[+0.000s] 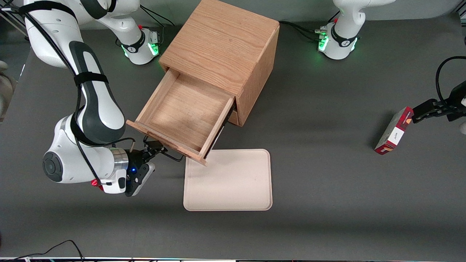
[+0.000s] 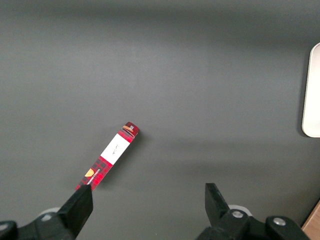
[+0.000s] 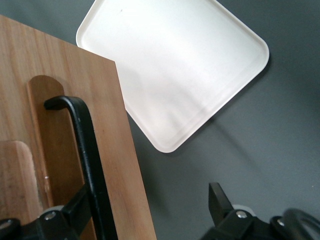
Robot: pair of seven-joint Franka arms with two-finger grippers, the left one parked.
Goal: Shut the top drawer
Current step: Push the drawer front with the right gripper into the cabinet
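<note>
Closest to the front camera is a cream tray [image 1: 228, 179], lying flat on the dark grey table [image 1: 327, 182] with nothing in it. One corner of it sits right under the front corner of the pulled-out drawer.

Next up, the gripper [image 1: 154, 150] on the working arm. It's parked right at the drawer's front face, low down at the black wire handle [image 1: 174, 157]. In the wrist view the fingers are spread wide apart; one finger [image 3: 77, 207] sits tight against the handle bar [image 3: 87, 165] while the other finger [image 3: 220, 200] hangs out over bare table, clear of the wood. So it's not squeezing anything, as far as I can see, just sitting against the handle. Can't tell whether that near finger is actually pressing on the bar or only overlapping it.

Then the top drawer [image 1: 182, 111] itself: pulled most of the way out of the light oak cabinet [image 1: 222, 43], angled toward the working arm's end of the table. It's a shallow wooden box and the inside looks bare.

Way off toward the parked arm's end of the table there's a small red and white box [image 1: 395, 131] lying by itself, well apart from the cabinet and tray.
</note>
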